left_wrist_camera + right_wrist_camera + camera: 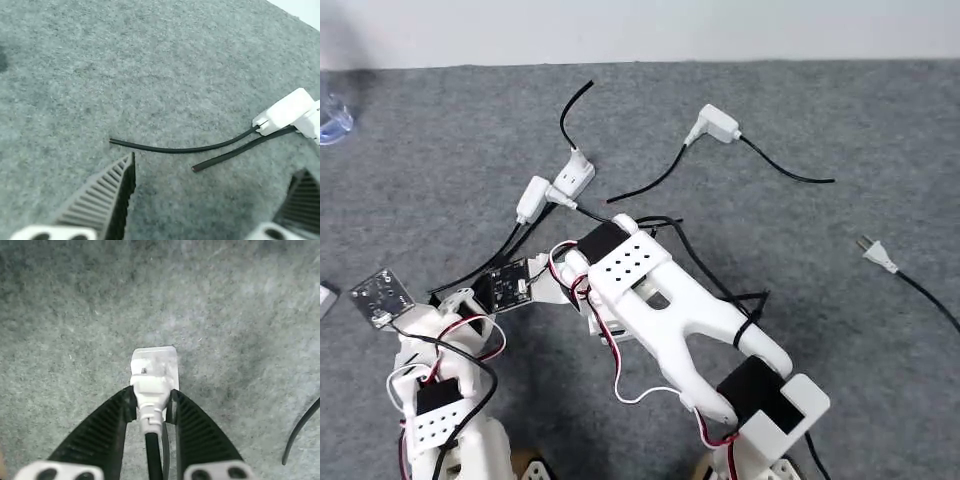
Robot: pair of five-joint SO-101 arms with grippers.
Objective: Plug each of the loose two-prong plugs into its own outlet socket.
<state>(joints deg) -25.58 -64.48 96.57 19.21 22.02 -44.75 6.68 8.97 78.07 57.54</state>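
- Your right gripper (151,394) is clamped on a white plug (150,382) that butts against a white socket (155,359).
- Your left gripper (216,167) gapes wide above the grey carpet (125,75).
- Another loose plug (876,254) lies well apart.

My pincer (151,396) clamps the white plug (149,384) between both ribbed fingers (107,432), its nose against the white outlet socket (154,359) on grey carpet (240,315). Its black cord (153,455) trails back between them.
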